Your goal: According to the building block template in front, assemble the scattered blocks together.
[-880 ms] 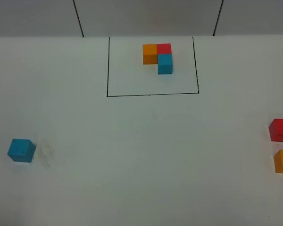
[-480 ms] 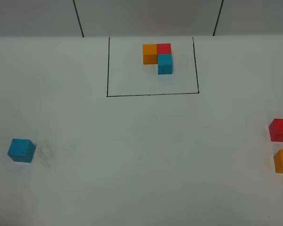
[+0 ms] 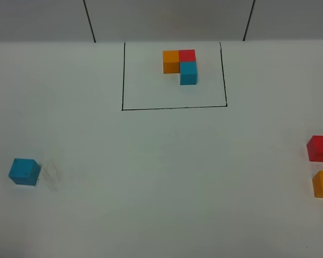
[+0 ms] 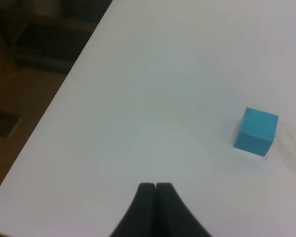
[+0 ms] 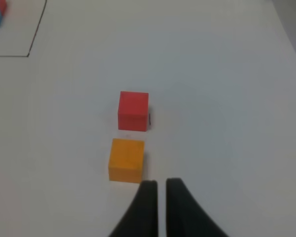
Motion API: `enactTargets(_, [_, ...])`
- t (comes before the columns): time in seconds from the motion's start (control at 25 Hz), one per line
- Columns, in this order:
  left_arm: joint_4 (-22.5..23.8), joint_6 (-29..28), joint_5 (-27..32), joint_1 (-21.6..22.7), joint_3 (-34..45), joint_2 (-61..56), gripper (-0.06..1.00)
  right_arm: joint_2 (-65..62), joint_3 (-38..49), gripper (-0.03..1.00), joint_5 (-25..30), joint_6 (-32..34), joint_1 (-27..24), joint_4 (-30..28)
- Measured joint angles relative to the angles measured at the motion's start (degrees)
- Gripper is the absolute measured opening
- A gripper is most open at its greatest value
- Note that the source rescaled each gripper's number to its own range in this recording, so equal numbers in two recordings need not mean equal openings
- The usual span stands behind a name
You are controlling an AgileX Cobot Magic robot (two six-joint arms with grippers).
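Starting nearest the robot, the left gripper [image 4: 156,186] hangs over bare white table [image 3: 161,177] with its two dark fingers pressed flat together, clenched on nothing. The right gripper [image 5: 161,183] is likewise closed and empty, with only a thin slit showing between its fingertips.

Just ahead of the right gripper's tips, and a little to one side, sits the orange cube [image 5: 126,160]. It is apart from the fingers, not touching them. From the high camera it lies at about 4 o'clock on the table, cut by the frame's edge. Beyond it, near but with a small gap, stands the red cube [image 5: 133,110], at about 3 o'clock.

The blue cube [image 3: 24,172] rests alone at about 8 o'clock, well apart from the other two loose cubes. In the left wrist view it lies ahead of the closed fingers and off to the side, well clear of them, with faint grey smudges on the surface beside it.

Farthest off, at 12 o'clock, the building block template [image 3: 180,63] sits inside a thin black rectangle [image 3: 174,108] drawn on the table. Its orange and red parts are joined side by side at the far side, and its blue part is joined to the near face of the red, making an L. The template lies in the rectangle's far half, touching none of its lines.
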Motion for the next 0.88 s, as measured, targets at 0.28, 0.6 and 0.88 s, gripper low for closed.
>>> enactTargets(0.28, [0.0,0.0,0.0,0.0,0.0,0.0,0.03,0.0,0.0,0.0,0.0,0.0,0.0,0.0])
enactTargets(0.6, [0.0,0.0,0.0,0.0,0.0,0.0,0.08,0.0,0.0,0.0,0.0,0.0,0.0,0.0])
enactTargets(0.88, [0.0,0.0,0.0,0.0,0.0,0.0,0.54,0.0,0.0,0.0,0.0,0.0,0.0,0.0])
